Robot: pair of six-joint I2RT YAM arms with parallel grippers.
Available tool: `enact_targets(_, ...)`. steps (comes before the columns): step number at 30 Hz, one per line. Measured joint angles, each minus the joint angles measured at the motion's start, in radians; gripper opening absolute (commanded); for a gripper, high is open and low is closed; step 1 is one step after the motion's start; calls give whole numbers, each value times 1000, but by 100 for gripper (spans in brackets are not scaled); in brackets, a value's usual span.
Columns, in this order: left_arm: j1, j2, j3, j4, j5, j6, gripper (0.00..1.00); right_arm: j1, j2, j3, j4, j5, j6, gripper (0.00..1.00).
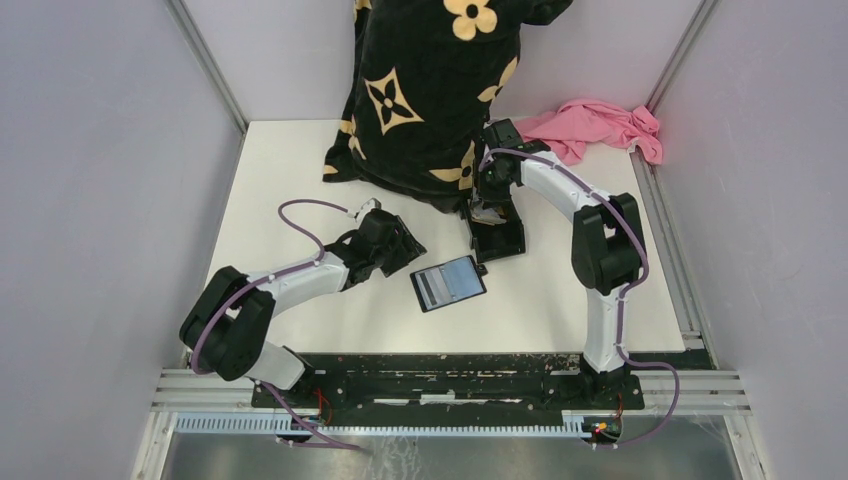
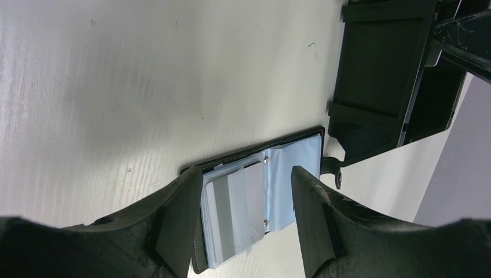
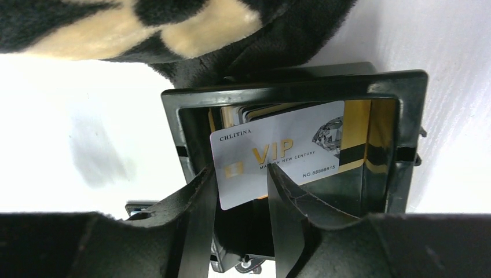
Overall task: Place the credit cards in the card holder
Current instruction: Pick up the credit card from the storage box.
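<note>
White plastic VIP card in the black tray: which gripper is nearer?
Right. The right gripper is at the lower edge of the white VIP card in the black tray; the left gripper is beside the open black card holder.

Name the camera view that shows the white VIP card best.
Right wrist view: the VIP card faces the camera, print readable, in the black tray, with a corner inside the right end effector. Top external: the right arm hides it. Left wrist: the tray shows, card indiscernible.
</note>
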Motion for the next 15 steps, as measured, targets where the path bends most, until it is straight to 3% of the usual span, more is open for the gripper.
enact_targets(8, 0, 0, -13, 12, 13, 0, 64, 15, -1, 14, -18, 9, 5, 25)
enact_targets(15, 0, 0, -20, 27, 15, 0, 64, 18, -26, 27, -69, 60, -14, 20)
